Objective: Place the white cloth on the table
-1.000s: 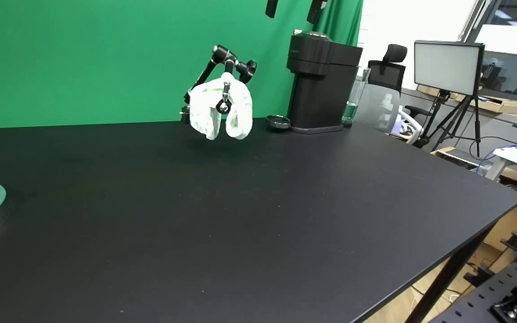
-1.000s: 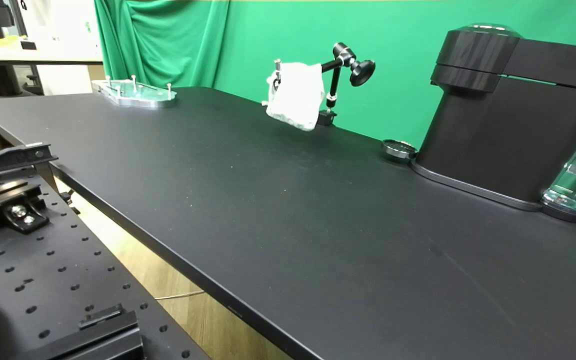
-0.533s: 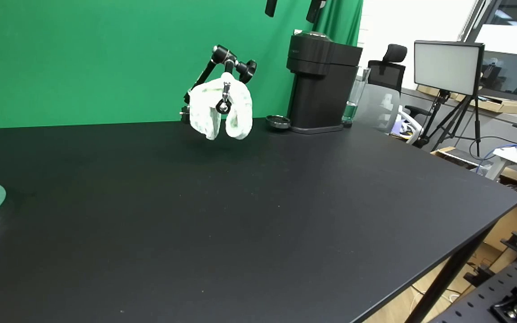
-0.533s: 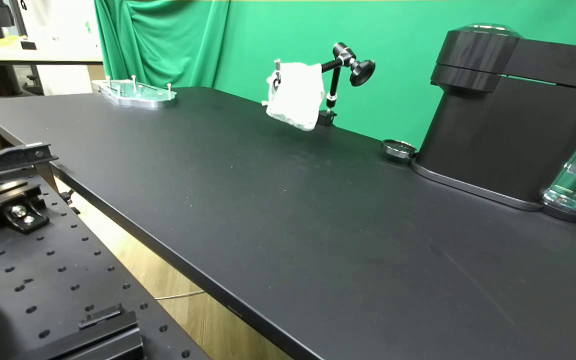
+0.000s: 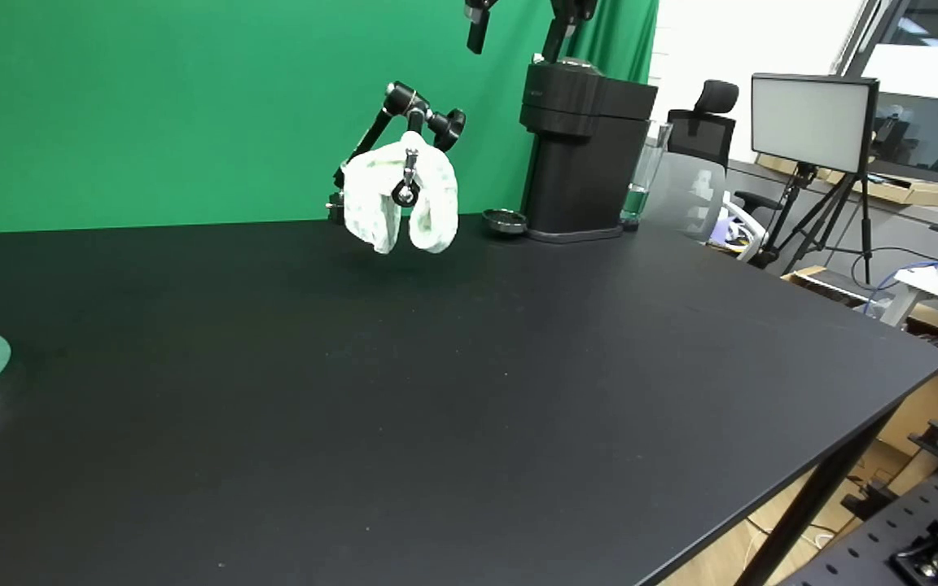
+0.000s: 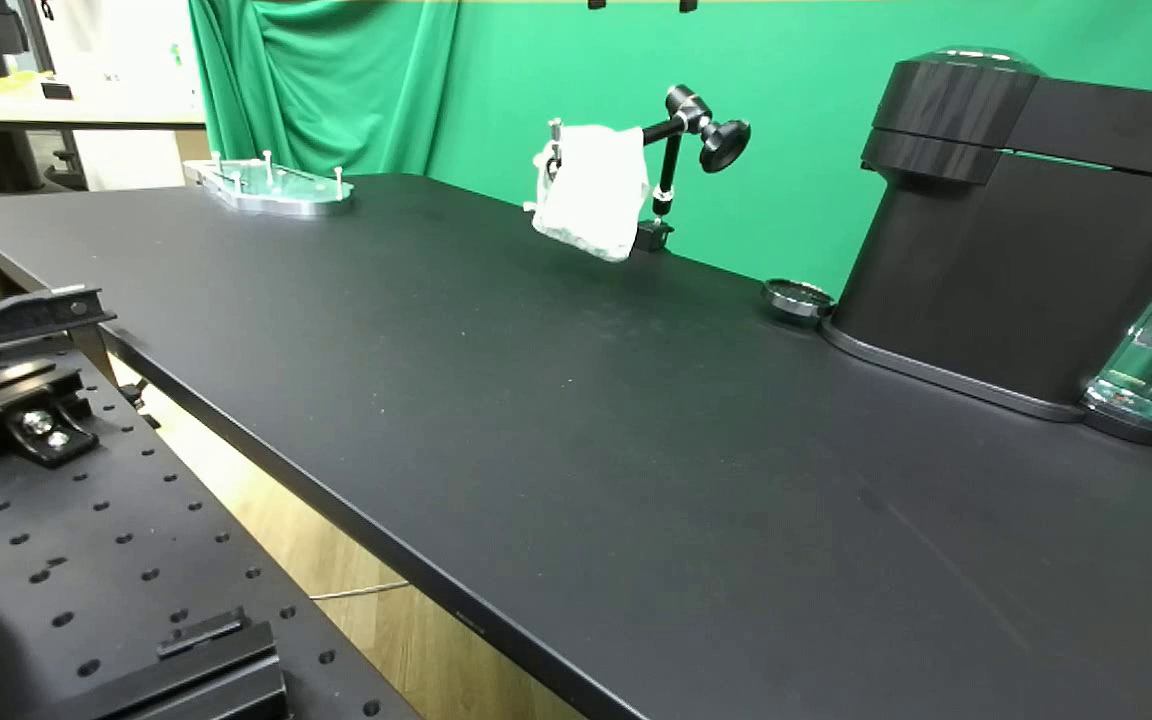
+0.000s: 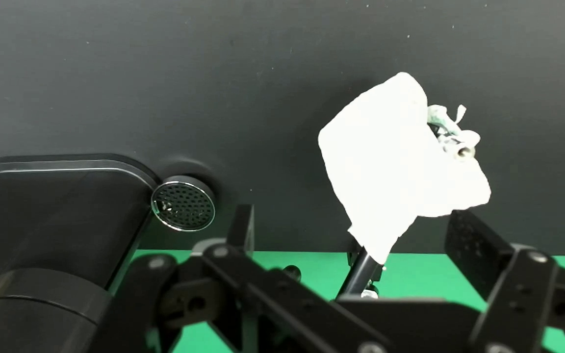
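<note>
The white cloth hangs draped over the end of a black jointed arm clamped near the back edge of the black table. Its lower ends hang above the tabletop. It also shows in an exterior view and in the wrist view. My gripper is open and empty, high at the top of that exterior view. Only its fingertips show at the top edge in an exterior view. In the wrist view the fingers are spread wide, with the cloth beyond and between them, apparently not touching it.
A black coffee machine with a clear water tank stands near the back edge. A round perforated dish sits beside it. A clear tray with pegs lies at the far table end. A green curtain hangs behind the table.
My gripper has come down and slightly left in an exterior view, and its fingertips have entered the top of an exterior view. It stays open. The cloth has not moved.
</note>
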Robot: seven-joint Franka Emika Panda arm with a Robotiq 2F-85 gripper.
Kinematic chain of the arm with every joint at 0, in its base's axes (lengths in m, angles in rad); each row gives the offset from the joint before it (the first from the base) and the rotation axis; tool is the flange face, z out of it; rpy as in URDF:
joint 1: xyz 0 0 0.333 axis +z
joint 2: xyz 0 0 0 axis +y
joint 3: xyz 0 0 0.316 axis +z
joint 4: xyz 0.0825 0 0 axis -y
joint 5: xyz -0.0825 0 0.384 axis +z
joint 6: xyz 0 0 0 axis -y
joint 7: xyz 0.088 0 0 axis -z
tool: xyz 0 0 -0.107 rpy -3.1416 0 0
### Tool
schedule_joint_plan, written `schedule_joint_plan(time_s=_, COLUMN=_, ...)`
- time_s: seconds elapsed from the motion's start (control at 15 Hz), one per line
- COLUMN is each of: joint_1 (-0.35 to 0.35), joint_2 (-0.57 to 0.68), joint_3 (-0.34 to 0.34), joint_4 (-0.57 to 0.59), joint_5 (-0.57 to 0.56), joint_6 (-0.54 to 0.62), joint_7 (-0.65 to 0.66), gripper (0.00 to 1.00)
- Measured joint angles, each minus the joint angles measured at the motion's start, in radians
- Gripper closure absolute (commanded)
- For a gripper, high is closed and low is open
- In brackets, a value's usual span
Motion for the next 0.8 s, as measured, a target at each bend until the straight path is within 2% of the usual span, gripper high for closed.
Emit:
schedule_joint_plan(time_s=0.4, joint_1=0.043, joint_2=0.217, joint_3=0.011, joint_4=0.125, joint_5=-0.016, joint_6=0.076, joint_7=0.058, gripper=0.00)
schedule_joint_plan(time_s=0.73, joint_1=0.084, joint_2=0.358, joint_3=0.008, joint_4=0.249, joint_5=-0.016, joint_6=0.082, joint_7=0.063, gripper=0.00)
schedule_joint_plan(time_s=0.8, joint_1=0.091, joint_2=0.377, joint_3=0.005, joint_4=0.265, joint_5=-0.016, joint_6=0.081, joint_7=0.063, gripper=0.05)
